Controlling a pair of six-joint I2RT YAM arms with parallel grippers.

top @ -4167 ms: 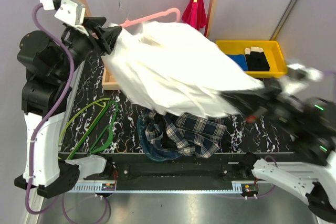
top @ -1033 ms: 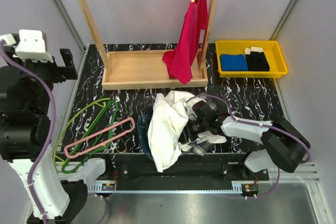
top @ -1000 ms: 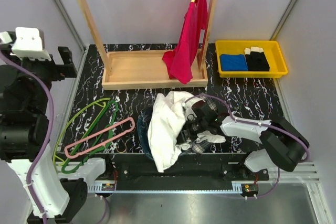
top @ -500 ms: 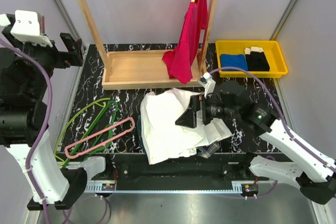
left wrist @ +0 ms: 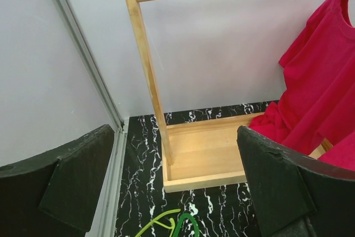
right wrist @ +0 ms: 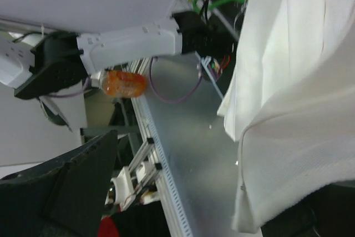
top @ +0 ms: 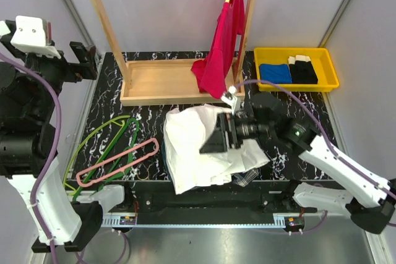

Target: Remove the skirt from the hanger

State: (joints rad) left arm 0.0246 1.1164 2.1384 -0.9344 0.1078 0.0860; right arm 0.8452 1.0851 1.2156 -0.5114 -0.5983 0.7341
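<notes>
Top view, clock read with 12 at the far wall.

- The skirt [top: 195, 153] lies in a crumpled heap on the table [top: 297, 115], near the front edge at centre. It is off the hanger [top: 117, 162].
- The hanger lies flat at the skirt's 9 o'clock, almost touching it and crossing the green wire hangers [top: 127, 134].
- Your right gripper [top: 215, 139] hovers over the skirt's 3 o'clock side. Its jaws are spread wide and pinch nothing; the right wrist view shows white cloth between the splayed fingers [right wrist: 72, 192], covering one of them.
- Your left gripper [top: 86, 65] is raised at the far left, about 10 o'clock from the skirt. Its jaws are spread and empty, framing the wooden rack [left wrist: 205, 154].
- The red shirt [top: 219, 47] hangs on the rack at the skirt's 12 o'clock.
- The yellow bin [top: 334, 69] sits at 2 o'clock.
</notes>
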